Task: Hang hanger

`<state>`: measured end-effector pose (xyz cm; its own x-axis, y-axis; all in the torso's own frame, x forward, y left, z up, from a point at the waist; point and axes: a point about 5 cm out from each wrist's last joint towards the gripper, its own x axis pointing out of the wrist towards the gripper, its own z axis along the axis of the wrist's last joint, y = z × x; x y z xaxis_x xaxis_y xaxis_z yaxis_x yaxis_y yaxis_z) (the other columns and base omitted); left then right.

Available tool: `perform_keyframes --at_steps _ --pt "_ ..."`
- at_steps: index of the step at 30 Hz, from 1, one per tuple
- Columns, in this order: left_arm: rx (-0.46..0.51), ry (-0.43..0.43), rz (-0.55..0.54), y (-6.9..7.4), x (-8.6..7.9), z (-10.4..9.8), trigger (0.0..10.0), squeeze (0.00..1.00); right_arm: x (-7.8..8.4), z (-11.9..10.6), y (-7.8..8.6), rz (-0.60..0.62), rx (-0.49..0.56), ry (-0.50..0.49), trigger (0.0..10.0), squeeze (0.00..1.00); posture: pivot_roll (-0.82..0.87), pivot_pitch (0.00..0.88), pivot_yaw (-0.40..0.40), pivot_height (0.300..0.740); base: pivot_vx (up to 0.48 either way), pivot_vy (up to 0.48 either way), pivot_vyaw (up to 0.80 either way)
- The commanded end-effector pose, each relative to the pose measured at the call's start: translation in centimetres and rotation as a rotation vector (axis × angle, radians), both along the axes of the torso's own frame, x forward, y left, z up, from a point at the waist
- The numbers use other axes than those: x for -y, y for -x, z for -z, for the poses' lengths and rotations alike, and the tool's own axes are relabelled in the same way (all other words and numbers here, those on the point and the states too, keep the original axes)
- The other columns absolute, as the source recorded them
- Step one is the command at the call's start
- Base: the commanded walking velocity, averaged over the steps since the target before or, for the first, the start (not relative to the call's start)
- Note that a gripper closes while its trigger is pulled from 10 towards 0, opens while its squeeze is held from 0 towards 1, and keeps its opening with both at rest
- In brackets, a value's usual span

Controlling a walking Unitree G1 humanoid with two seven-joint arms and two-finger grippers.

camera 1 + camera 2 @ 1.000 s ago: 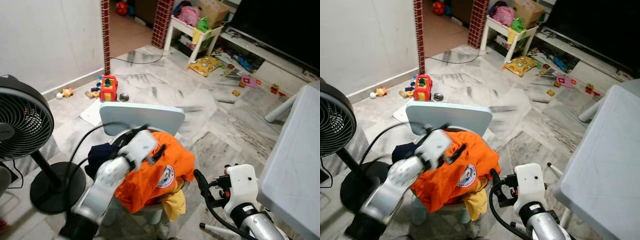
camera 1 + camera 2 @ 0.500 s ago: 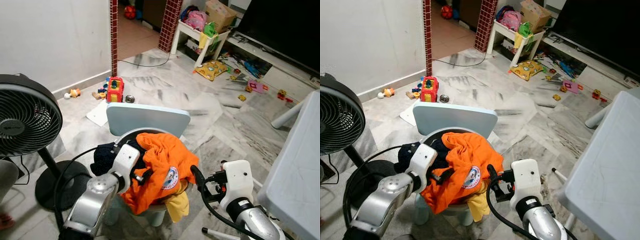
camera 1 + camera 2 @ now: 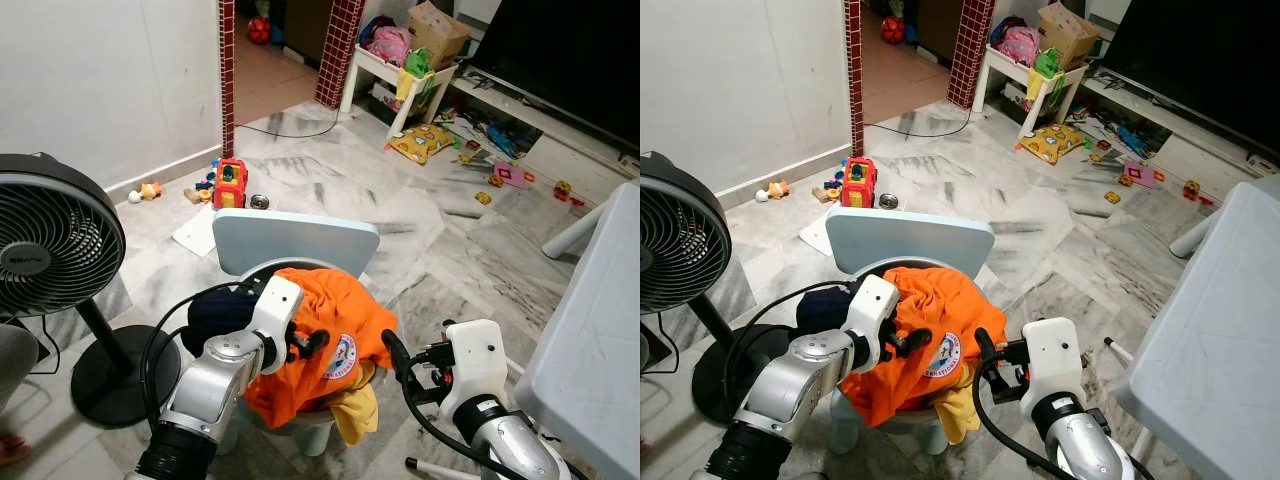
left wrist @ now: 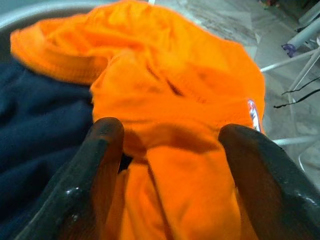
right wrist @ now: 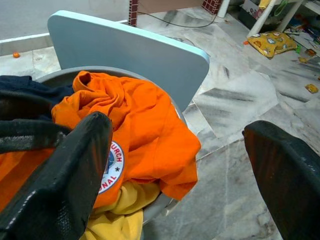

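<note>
An orange shirt point(image 3: 345, 320) lies heaped with a navy garment point(image 3: 215, 310) and a yellow one point(image 3: 355, 405) in a grey basin point(image 5: 60, 76) on a small chair with a pale blue back point(image 3: 295, 240). My left gripper point(image 4: 172, 150) is down on the pile, open, its two black fingers point(image 4: 100, 150) straddling a raised fold of the orange shirt. My right gripper point(image 3: 400, 365) hovers open just right of the chair, level with the basin, with nothing between its fingers point(image 5: 65, 190). I see no hanger.
A black standing fan point(image 3: 50, 235) is close on the left. A white table point(image 3: 600, 320) fills the right edge. Toys point(image 3: 230, 180) are scattered on the marble floor behind the chair, near a doorway with red brick pillars.
My left gripper has moved only a little and is still at the orange shirt. The right arm has hardly moved. The camera has shifted a little.
</note>
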<state>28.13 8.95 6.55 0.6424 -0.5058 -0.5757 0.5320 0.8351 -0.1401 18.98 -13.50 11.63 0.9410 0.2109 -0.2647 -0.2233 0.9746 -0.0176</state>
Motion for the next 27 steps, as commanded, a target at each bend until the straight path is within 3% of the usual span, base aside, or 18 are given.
perform_keyframes --at_steps 1,7,11,12,14,15,27 --pt "-0.024 0.020 -0.026 0.3 0.2 -0.1 10.0 0.00 0.4 0.2 0.0 0.021 -0.007 0.013 10.0 0.00 -0.01 0.062 -0.158 0.740 0.000 0.000 0.00" --pt "-0.062 0.019 -0.064 0.8 -0.4 0.2 10.0 0.00 0.3 0.3 -0.1 0.012 -0.009 0.008 10.0 0.00 0.00 0.060 -0.163 0.740 0.000 0.000 0.00" --pt "-0.075 0.028 -0.055 0.6 0.4 0.7 9.9 0.00 0.2 0.2 -0.3 0.010 -0.005 0.008 10.0 0.00 -0.01 0.056 -0.163 0.740 0.000 0.000 0.00" --pt "-0.076 0.029 -0.054 0.5 0.5 0.7 9.0 0.00 0.2 0.3 -0.3 0.010 -0.004 0.008 10.0 0.00 -0.01 0.055 -0.162 0.740 0.000 0.000 0.00" --pt "-0.076 0.032 -0.055 0.4 0.6 0.7 9.0 0.00 0.2 0.3 -0.3 0.010 -0.004 0.008 10.0 0.00 -0.01 0.055 -0.162 0.740 0.000 0.000 0.00" --pt "-0.071 0.041 -0.055 -0.1 1.1 0.8 0.0 0.00 0.3 0.2 -0.3 0.013 -0.001 0.011 10.0 0.00 -0.02 0.048 -0.159 0.740 0.000 0.000 0.00" --pt "-0.039 0.040 -0.058 -1.7 1.5 0.8 0.0 0.00 0.7 0.0 -0.6 0.030 0.012 0.020 10.0 0.00 -0.03 0.041 -0.149 0.740 0.000 0.000 0.00"
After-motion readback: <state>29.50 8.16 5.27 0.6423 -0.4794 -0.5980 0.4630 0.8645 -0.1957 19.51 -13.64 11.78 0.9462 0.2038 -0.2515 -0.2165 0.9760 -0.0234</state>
